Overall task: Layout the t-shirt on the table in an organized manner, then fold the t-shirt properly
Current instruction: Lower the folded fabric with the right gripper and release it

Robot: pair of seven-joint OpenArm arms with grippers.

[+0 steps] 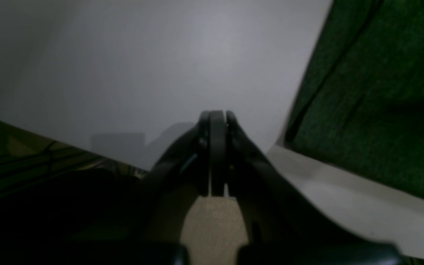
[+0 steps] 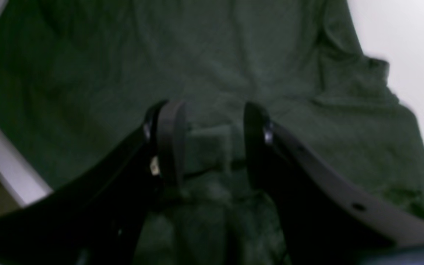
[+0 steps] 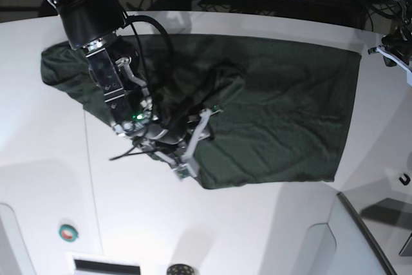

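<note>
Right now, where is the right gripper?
In the base view, the right gripper hangs left of centre, jaws open, over the t-shirt on the table.

White table (image 3: pixel 257 223), dark seam; green t-shirt (image 3: pixel 290 114) spread flat on it.

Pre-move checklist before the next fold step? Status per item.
1. Right gripper jaws open over the t-shirt: ok.
2. Cloth free of the right jaws: ok, none pinched between them in the wrist view.
3. Left gripper jaws shut and empty, off the shirt over the table: ok.
4. Shirt laid out flat: not ok, bunched and wrinkled around the right arm.
5. Shirt fully on the table: cannot tell, the far edge lies close to the rim.
</note>
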